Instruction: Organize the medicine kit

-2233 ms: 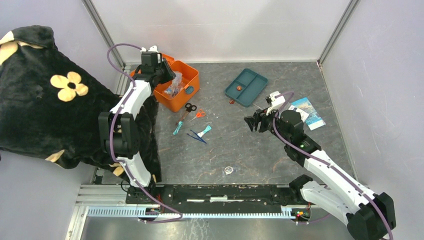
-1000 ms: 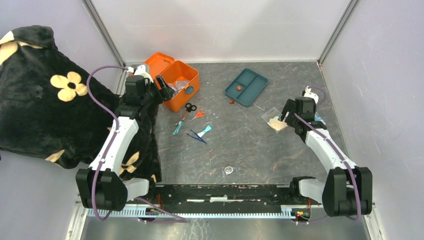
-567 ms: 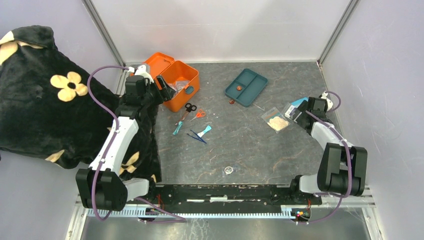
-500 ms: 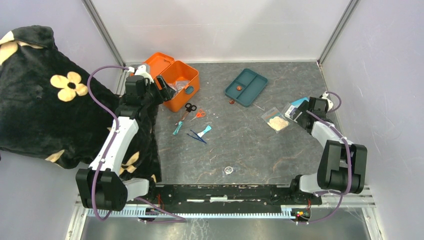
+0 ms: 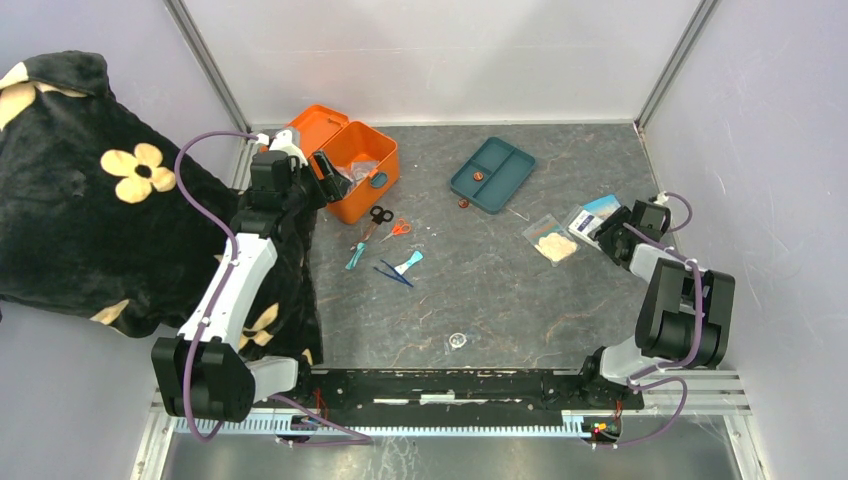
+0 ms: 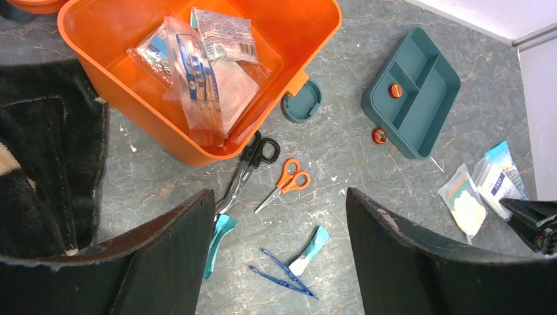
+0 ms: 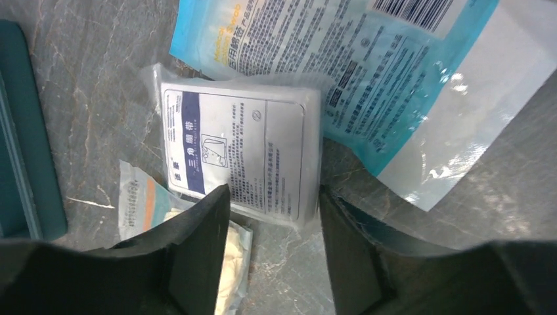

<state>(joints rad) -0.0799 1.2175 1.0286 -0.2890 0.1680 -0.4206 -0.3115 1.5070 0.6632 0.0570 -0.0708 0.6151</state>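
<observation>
Right fingers (image 7: 190, 262) moved over white packet (image 7: 243, 151), blue pouch (image 7: 394, 79) edge cut off

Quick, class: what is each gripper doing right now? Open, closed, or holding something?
Left gripper: open, holding nothing.
Right gripper: open, fingers astride the white packet, not visibly gripping it.

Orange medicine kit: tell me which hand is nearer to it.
Left. The left hand hovers just left of the kit; the right hand is far across the table, over a white packet.
</observation>
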